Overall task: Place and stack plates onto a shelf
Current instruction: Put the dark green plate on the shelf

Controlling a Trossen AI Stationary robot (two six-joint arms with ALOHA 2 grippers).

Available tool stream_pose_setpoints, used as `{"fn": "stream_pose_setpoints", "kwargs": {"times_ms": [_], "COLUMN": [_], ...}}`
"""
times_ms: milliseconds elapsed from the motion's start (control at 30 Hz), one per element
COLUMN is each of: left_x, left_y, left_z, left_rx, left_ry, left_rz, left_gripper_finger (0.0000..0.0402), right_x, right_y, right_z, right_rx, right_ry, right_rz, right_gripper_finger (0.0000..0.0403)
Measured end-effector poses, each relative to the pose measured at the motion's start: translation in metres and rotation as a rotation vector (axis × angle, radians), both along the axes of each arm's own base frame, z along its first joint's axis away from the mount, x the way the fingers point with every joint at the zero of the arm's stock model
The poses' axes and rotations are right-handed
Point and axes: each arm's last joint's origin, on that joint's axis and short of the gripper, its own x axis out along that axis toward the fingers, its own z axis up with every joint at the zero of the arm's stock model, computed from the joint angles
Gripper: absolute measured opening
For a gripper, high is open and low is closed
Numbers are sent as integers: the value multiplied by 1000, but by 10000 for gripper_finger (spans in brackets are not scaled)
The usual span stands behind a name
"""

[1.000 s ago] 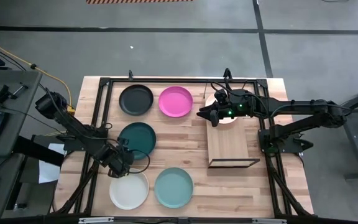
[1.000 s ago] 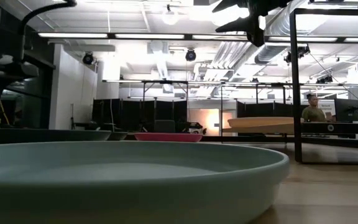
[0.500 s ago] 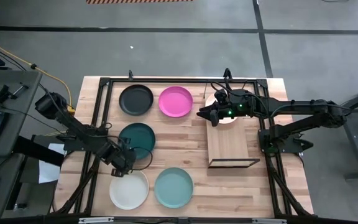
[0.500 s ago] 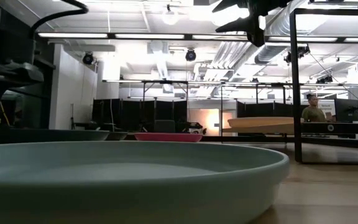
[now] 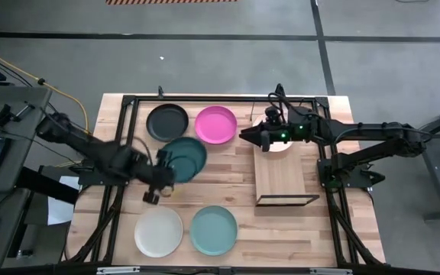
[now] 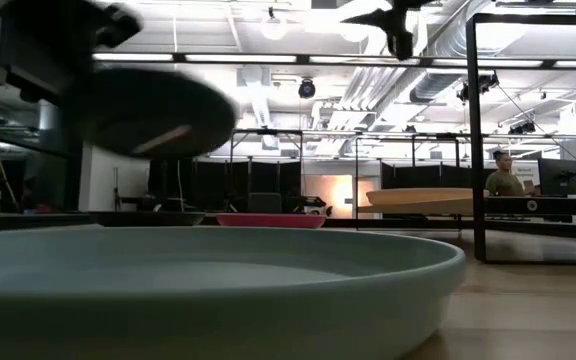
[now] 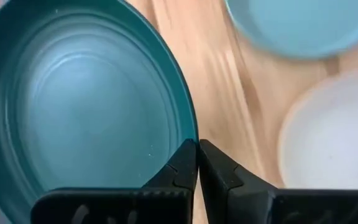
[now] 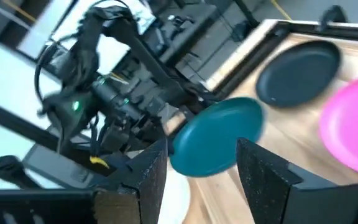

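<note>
The dark green plate (image 5: 186, 158) hangs above the table with my left gripper (image 5: 165, 171) shut on its near-left rim; in the low view the dark green plate (image 6: 158, 110) is raised and tilted. The black plate (image 5: 167, 122), pink plate (image 5: 216, 124), cream white plate (image 5: 159, 231) and light teal plate (image 5: 214, 229) lie flat on the tabletop. A pale peach plate (image 5: 279, 147) lies on the far end of the shelf (image 5: 285, 177). My right gripper (image 5: 243, 136) hovers open beside the shelf's far left corner, holding nothing. My left gripper pinches the green plate's rim (image 7: 190, 134) between its two fingers (image 7: 182, 165), at the plate's near-left edge. The fingers come at it from the table's left, steeply from above. The plate is lifted clear of the table and tilted.
A dark metal frame (image 5: 128, 103) runs around the tabletop, with an upright post (image 6: 478, 130) at the right. The near half of the shelf board is bare. A person (image 6: 505, 172) stands far off in the room behind.
My left gripper has shut on the green plate's rim and risen, going toward the table's far right. The plate has come up off the table and tilted. My right gripper has risen slightly over the shelf's far end.
</note>
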Motion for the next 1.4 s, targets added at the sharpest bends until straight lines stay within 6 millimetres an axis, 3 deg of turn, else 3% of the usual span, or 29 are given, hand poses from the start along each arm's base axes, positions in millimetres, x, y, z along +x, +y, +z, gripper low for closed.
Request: {"fn": "stream_pose_setpoints", "kwargs": {"times_ms": [133,233,433,600,733,1000,1400], "left_x": [31,59,124,173,204,243,261], "left_y": [18,27,36,29,18,15,6], "left_z": [33,41,15,-14,-36,-67,-86], "left_rx": [55,104,245,282,336,307,236], "left_ry": [-128,-161,-137,-159,-179,-168,-222], "left_rz": [-56,-145,-353,-519,-638,-692,-735], "left_gripper_finger": [1,1,1,0,0,0,2], "right_x": [-4,-10,-37,-55,-60,-55,-51], "right_y": [1,1,0,1,0,-2,-3], "right_z": [23,47,106,136,141,124,113], "right_rx": [-75,-161,-339,-430,-450,-409,-380], "right_ry": [-60,-107,-230,-243,-172,-81,-43], "right_rz": [18,27,-41,-93,-135,-159,-155], "right_gripper_finger": [172,172,172,172,172,172,172]}}
